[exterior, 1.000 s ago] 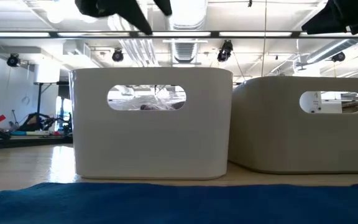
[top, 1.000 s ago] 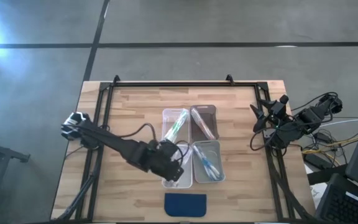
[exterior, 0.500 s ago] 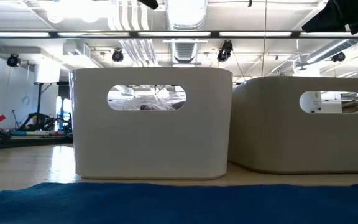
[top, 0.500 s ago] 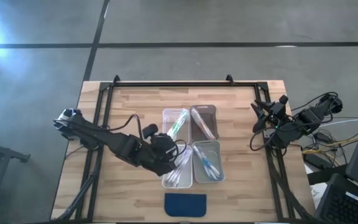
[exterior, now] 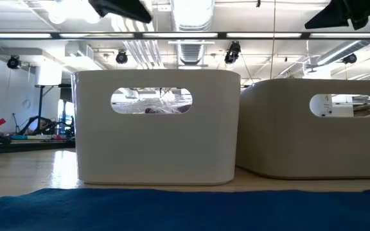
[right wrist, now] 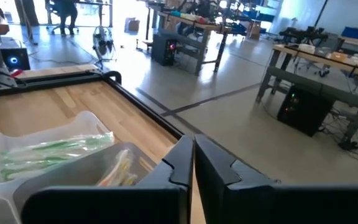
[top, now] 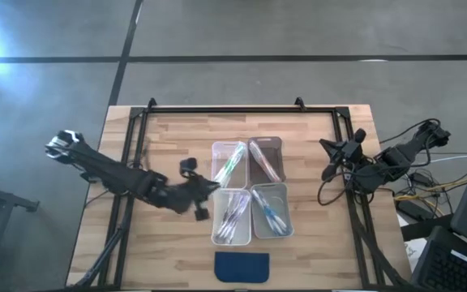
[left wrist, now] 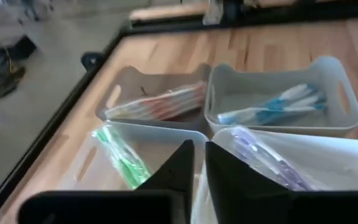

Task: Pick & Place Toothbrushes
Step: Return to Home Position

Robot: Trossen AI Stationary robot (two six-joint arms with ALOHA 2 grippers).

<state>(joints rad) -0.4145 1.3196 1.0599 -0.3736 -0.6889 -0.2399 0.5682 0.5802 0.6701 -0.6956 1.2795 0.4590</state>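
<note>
Four clear bins (top: 250, 188) packed two-by-two at mid table (top: 169, 138), likely so either arm can reach any of them. All toothbrushes (top: 232, 216) in sight lie inside the bins, one colour to each. The green set (left wrist: 120, 158) and violet set (left wrist: 263, 162) are in the two bins on the left arm's side, the pink-red set (left wrist: 160, 102) and blue set (left wrist: 272, 109) in the two beyond. None seen loose on the table, and the dark blue pad (top: 242, 266) near the front edge carries nothing. Judgement: sorting looks finished. Left gripper (top: 209, 189) sits just beside the bins' left side, level with the seam between the green and violet bins. Its jaws are drawn together on nothing, which fits an arm due to go home, not one about to pick. Right gripper (top: 331, 152) waits over the table's right edge, well apart from the bins, jaws likewise together and empty. Low view shows bin walls, pad and both grippers' fingers above. Next move for the left arm likely needs only a path that stays off the bin rims.
</note>
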